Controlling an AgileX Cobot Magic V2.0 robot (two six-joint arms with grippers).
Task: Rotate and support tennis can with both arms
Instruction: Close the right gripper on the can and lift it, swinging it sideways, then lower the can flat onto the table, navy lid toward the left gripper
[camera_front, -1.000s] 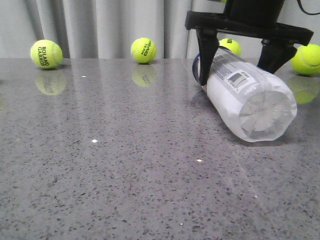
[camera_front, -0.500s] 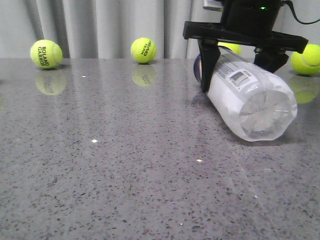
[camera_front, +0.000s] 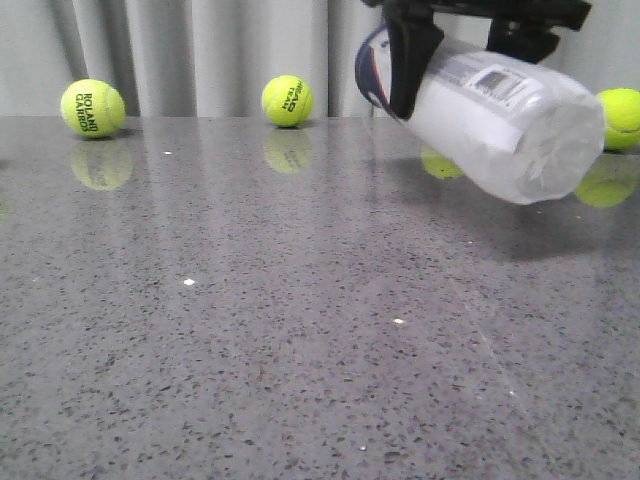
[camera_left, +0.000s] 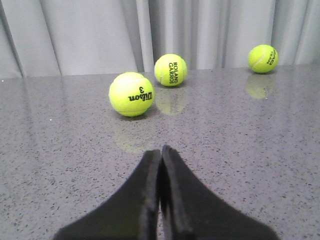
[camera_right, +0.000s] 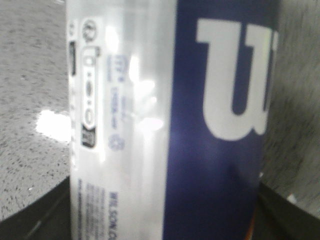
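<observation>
The tennis can (camera_front: 500, 115), a clear tube with a white label, barcode and navy rim, hangs off the table at the right of the front view, its clear base toward the camera. My right gripper (camera_front: 465, 50) is shut on the can's far half, one black finger (camera_front: 410, 65) down its left side. In the right wrist view the can (camera_right: 170, 125) fills the frame between the jaws, white and navy label showing. My left gripper (camera_left: 161, 152) is shut and empty, low over the table, pointing at a Wilson tennis ball (camera_left: 131, 94). It does not show in the front view.
Tennis balls lie on the grey speckled table (camera_front: 250, 330): one at the far left (camera_front: 92, 108), one at the back middle (camera_front: 287, 100), one at the right edge (camera_front: 622, 118). The left wrist view shows two more balls (camera_left: 171, 70) (camera_left: 263, 58) by the grey curtain.
My right gripper has risen with the tennis can. The can has left the table and now hangs above it, still roughly level. The balls have not moved.
</observation>
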